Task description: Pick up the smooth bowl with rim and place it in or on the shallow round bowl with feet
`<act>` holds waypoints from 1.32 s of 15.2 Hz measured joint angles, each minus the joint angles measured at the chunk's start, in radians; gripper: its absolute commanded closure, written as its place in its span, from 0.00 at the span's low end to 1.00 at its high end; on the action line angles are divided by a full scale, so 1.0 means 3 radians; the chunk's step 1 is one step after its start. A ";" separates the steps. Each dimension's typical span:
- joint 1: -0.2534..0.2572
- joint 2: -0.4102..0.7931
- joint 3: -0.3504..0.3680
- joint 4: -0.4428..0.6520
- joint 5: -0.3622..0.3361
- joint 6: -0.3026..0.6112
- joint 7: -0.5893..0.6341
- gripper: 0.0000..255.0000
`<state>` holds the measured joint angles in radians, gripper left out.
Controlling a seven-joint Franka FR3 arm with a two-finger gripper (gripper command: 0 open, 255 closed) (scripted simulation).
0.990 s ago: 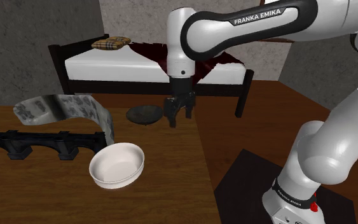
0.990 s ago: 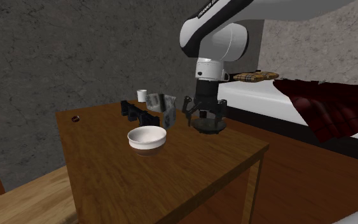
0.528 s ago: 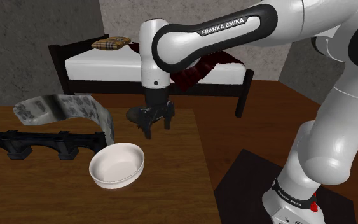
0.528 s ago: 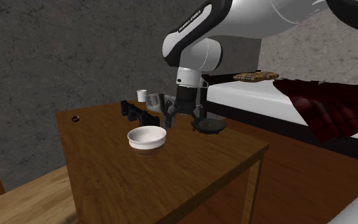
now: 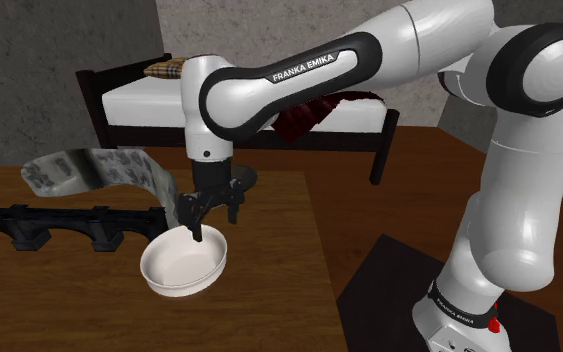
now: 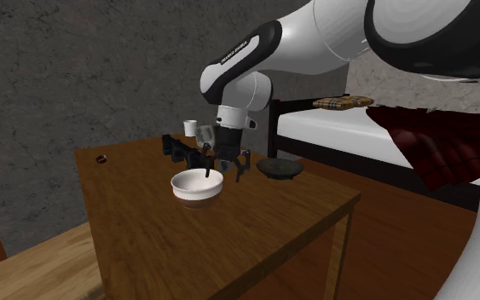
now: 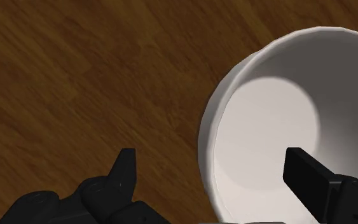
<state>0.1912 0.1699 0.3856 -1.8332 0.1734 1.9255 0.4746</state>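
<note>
Spread gripper (image 7: 210, 158) straddles white bowl (image 7: 266, 121) rim

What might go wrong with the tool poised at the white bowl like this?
The open tool straddles the white bowl's rim, one finger inside; on closing, the smooth wall might slip or the bowl tip. The grey curved sheet stands close beside it, so lifting might knock it. The dark bowl sits near the table's edge; a clumsy placement might shove it off.

The table (image 5: 269, 300) holds one white bowl (image 5: 183, 262), one dark bowl (image 6: 280, 168), one black rack (image 5: 59, 225), one white cup (image 6: 190, 128) and one mottled grey sheet (image 5: 99, 170).
</note>
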 measured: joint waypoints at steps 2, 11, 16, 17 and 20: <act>0.0009 0.0024 0.0004 -0.0065 -0.0001 0.0089 -0.0001 0.00; 0.0032 0.0057 0.0017 -0.0179 -0.0003 0.0240 0.0011 0.00; 0.0033 0.0055 0.0017 -0.0178 -0.0002 0.0239 0.0010 1.00; 0.0033 0.0055 0.0017 -0.0178 -0.0002 0.0239 0.0010 1.00; 0.0033 0.0054 0.0018 -0.0178 -0.0002 0.0238 0.0010 1.00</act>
<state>0.2011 0.1861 0.3910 -1.8866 0.1728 1.9968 0.4777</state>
